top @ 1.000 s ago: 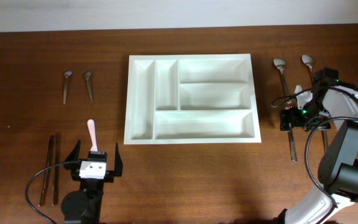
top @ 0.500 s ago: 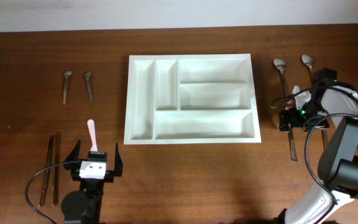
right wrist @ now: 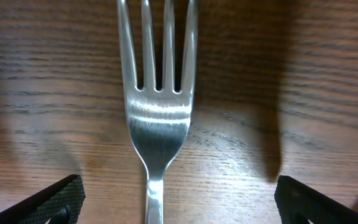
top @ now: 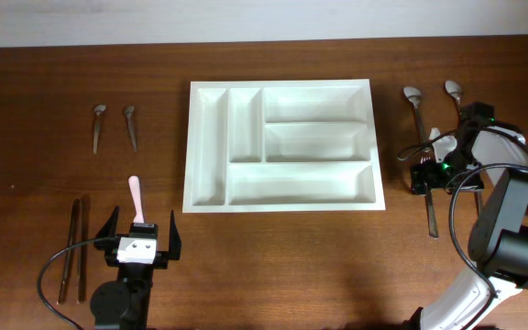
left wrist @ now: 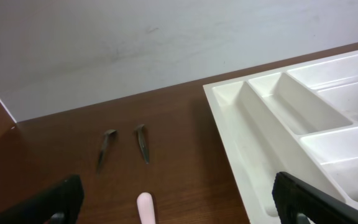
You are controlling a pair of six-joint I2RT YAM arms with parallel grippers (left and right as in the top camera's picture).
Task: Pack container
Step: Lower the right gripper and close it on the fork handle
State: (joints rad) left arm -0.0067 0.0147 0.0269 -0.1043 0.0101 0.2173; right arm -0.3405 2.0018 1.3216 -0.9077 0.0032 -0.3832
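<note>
**Pincers wide open, nothing held**

Right gripper (right wrist: 179,202) hangs low over the table (top: 273,257), jaws spread full and empty, a fork (right wrist: 157,118) lying under the gap. Left gripper (top: 141,223) gapes just as wide, nothing in it, a pink handle (top: 135,197) just ahead. Beyond, mid-table between both arms, sits the white container (top: 301,183).

Container (top: 301,183): large white rectangular plastic cutlery tray, lay flat and square-on at mid-bench (top: 282,266). Five compartments, open side up. Two narrow upright ones sat at its left, three long horizontal ones at its right, the lowest being longest.
</note>
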